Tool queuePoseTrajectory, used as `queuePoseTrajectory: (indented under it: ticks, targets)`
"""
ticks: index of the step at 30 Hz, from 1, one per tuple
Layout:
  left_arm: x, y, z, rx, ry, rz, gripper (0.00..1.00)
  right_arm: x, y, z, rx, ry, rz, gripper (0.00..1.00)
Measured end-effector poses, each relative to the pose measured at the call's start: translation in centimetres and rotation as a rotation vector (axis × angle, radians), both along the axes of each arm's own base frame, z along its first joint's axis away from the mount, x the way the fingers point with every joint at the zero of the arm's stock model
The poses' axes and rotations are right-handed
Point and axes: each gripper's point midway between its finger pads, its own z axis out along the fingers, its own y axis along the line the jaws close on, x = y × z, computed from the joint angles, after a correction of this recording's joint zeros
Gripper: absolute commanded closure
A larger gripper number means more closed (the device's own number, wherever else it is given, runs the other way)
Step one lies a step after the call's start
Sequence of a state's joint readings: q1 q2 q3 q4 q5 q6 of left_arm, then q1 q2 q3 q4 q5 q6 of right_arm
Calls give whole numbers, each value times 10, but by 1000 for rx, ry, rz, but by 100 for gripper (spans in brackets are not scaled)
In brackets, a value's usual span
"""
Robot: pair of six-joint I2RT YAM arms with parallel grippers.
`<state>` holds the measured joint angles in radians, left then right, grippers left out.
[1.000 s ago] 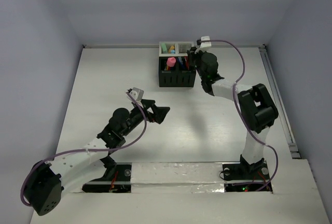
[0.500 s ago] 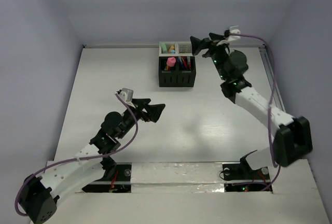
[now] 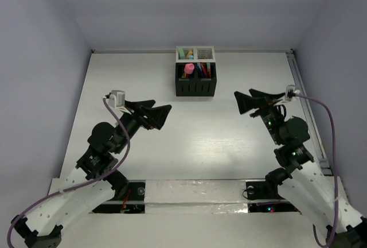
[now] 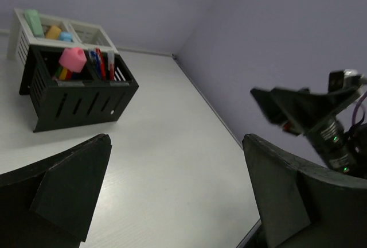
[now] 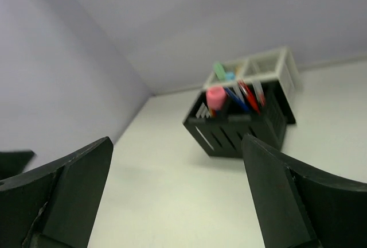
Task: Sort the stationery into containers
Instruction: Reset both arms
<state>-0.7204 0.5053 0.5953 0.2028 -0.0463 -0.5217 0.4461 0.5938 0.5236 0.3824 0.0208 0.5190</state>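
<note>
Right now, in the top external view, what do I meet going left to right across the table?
left gripper, jaws open → black organizer box → right gripper, jaws open

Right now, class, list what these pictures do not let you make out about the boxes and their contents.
- Top view: what lies in the right compartment of the white box; too small.
- Left wrist view: the lower ends of the pens; the front wall of the black box hides them.
- Right wrist view: how many pens there are; blurred.
</note>
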Motion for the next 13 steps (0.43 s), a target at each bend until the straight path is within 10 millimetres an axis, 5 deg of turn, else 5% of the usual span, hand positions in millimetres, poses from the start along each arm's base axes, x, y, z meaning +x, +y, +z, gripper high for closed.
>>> queuePoseTrajectory:
  ticks: [3,8,13]
  targets:
    - [-7,15,20,-11,-31,36,1,-17,-14,-26,7,69,-24,0]
    - [-15,41,37,-27,-72,118,1,-53,-46,5,94,-38,-96,0]
    - [-11,44,23,10,-33,142,1,-44,-47,-5,79,8,-124,0]
